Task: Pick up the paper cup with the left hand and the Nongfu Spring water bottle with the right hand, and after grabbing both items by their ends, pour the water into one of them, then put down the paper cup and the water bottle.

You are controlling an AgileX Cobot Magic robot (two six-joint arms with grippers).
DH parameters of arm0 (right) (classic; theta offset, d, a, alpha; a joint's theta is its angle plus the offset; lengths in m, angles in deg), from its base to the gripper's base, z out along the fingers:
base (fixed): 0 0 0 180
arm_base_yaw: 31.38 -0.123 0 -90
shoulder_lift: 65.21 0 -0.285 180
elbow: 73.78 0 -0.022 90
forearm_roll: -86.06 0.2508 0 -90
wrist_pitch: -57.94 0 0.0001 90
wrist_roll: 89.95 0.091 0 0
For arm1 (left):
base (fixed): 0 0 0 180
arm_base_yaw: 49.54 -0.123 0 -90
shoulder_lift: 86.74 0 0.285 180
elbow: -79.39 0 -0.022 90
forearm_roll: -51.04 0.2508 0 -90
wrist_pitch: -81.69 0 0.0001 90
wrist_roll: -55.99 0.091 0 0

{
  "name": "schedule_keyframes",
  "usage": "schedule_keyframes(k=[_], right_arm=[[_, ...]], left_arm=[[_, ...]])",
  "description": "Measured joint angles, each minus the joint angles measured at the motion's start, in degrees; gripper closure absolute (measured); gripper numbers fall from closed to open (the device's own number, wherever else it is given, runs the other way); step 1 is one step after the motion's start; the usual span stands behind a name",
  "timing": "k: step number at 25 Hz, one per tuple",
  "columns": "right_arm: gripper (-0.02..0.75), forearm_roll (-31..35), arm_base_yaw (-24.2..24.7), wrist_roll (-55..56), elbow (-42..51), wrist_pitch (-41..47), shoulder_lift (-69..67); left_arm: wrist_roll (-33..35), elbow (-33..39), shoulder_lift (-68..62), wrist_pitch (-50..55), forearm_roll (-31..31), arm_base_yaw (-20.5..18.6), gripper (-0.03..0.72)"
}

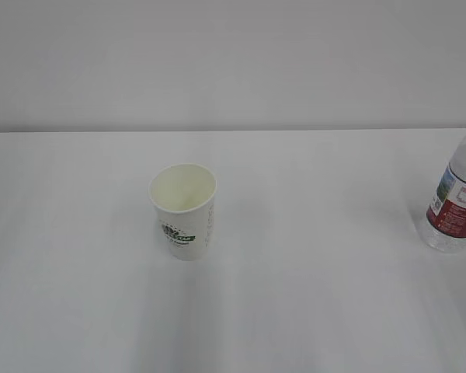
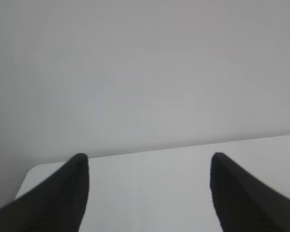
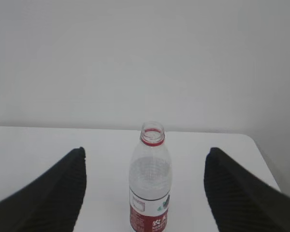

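Two items: you see both standing upright and well apart on the white table (image 1: 78,311).
Paper cup (image 1: 183,210): mid-table, mouth up, untouched.
Water bottle (image 3: 150,186): at the exterior view's right edge, uncapped, label facing you.
Left hand (image 2: 147,166): fingers spread wide, holding nothing.
Right hand (image 3: 145,162): fingers spread wide, empty, bottle centred beyond them, no contact.
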Motion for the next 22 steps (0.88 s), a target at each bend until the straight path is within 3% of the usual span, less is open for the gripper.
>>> schedule_keyframes(k=[11, 22], right_arm=[[0.167, -0.14, 0.00, 0.00, 0.10, -11.37, -10.46], [0.169, -3.74, 0.00, 0.00, 0.10, -17.20, -13.92]], left_arm=[[0.00, 0.11, -1.26, -7.64, 0.54, 0.00, 0.120], [0.00, 0.11, -7.08, -10.46, 7.49, 0.00, 0.166]])
